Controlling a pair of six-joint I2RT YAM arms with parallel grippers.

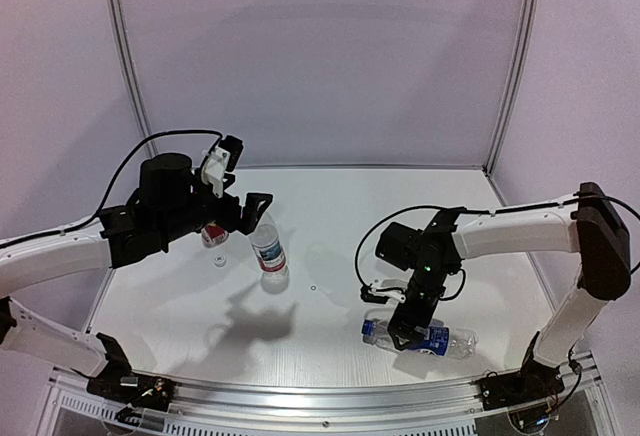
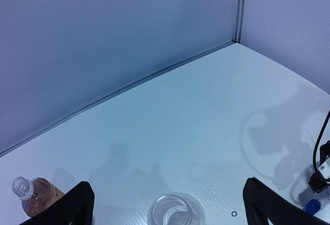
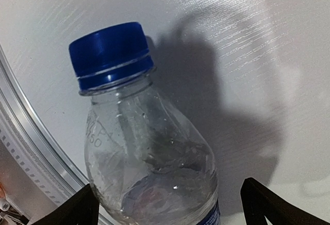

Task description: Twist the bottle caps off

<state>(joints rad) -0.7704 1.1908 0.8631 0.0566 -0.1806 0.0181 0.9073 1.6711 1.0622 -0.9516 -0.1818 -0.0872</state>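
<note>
My left gripper (image 1: 250, 214) is open and empty, raised above the upright bottle with the red-white label (image 1: 268, 252). In the left wrist view that bottle's uncapped mouth (image 2: 175, 212) lies below, between the spread fingers (image 2: 72, 207). The amber bottle (image 2: 33, 196) lies at the lower left, also uncapped, mostly hidden under the gripper in the top view. A small white cap (image 1: 220, 260) sits on the table. My right gripper (image 1: 408, 334) is open astride the lying blue-label bottle (image 3: 149, 163), whose blue cap (image 3: 111, 52) is on. The red cap is not to be made out.
The white table (image 1: 340, 206) is walled by grey panels at the back and sides. A metal rail (image 3: 31, 147) runs along the near edge, close to the blue-label bottle. A tiny dark ring (image 1: 313, 289) lies mid-table. The right arm's cable loops above its wrist.
</note>
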